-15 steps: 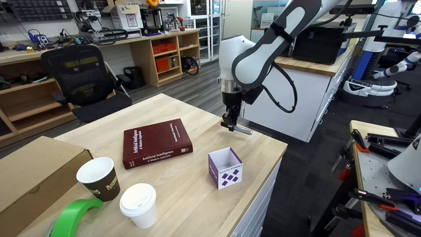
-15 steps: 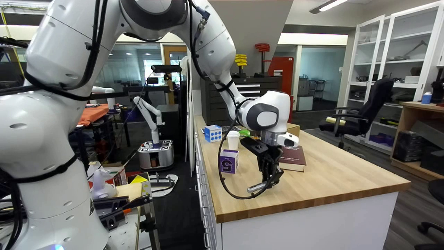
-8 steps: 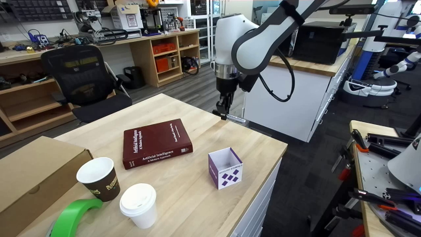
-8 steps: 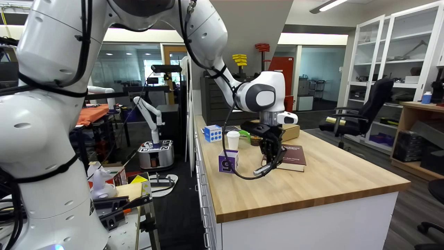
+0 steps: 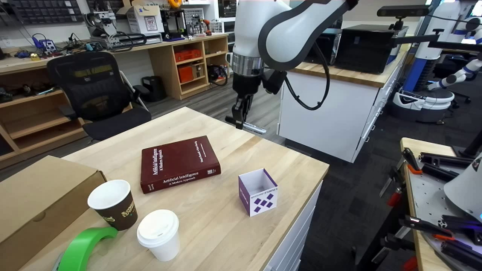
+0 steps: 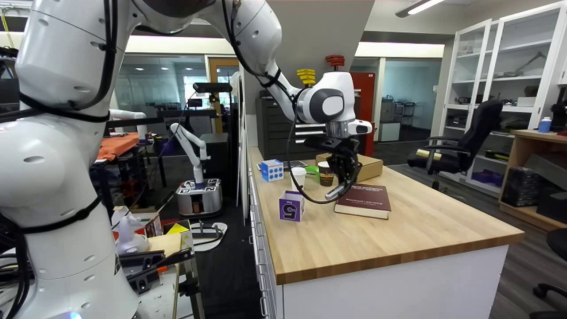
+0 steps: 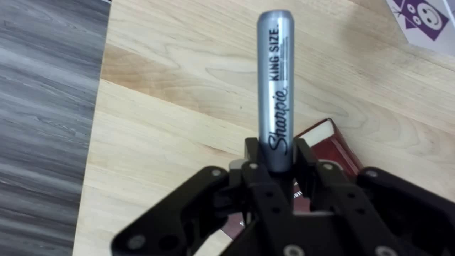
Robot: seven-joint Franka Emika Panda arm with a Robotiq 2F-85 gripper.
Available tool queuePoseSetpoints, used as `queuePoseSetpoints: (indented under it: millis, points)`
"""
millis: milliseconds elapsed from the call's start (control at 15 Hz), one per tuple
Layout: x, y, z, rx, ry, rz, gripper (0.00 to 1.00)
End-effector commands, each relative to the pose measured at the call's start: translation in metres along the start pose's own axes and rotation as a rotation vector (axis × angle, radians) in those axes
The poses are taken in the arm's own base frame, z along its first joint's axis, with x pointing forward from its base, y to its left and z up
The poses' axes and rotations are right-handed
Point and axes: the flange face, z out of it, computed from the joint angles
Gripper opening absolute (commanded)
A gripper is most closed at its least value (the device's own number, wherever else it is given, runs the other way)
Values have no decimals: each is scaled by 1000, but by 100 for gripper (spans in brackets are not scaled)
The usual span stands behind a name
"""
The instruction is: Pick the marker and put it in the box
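Note:
The marker is a silver Sharpie with a black end. It shows in both exterior views and in the wrist view. My gripper is shut on it near its dark end and holds it roughly level above the table. In the wrist view, the fingers press on both sides of the marker. The white box with purple dots stands open-topped on the table, apart from the gripper. Its purple side with a 5 shows in an exterior view, and one corner shows in the wrist view.
A dark red book lies on the wooden table. A brown cup, a white lidded cup, a green curved object and a brown cardboard box stand beyond it. A blue-white box stands further back.
The gripper has risen with the marker in its grip and shifted over toward the book's side, further from the box. The box and the other table objects have not moved.

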Motion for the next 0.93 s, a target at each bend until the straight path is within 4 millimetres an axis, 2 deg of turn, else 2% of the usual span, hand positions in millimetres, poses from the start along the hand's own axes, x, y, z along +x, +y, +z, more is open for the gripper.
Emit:
queuePoseSetpoints:
  millis: [0, 200, 400, 600, 867]
  points:
    - [10, -25, -22, 3, 38, -60, 6]
    - [16, -52, -28, 26, 55, -91, 6]
    - [14, -73, -34, 37, 71, -129, 6]
    - [7, -86, -38, 41, 75, -172, 6]
    - [-4, -93, -39, 41, 79, -226, 6]
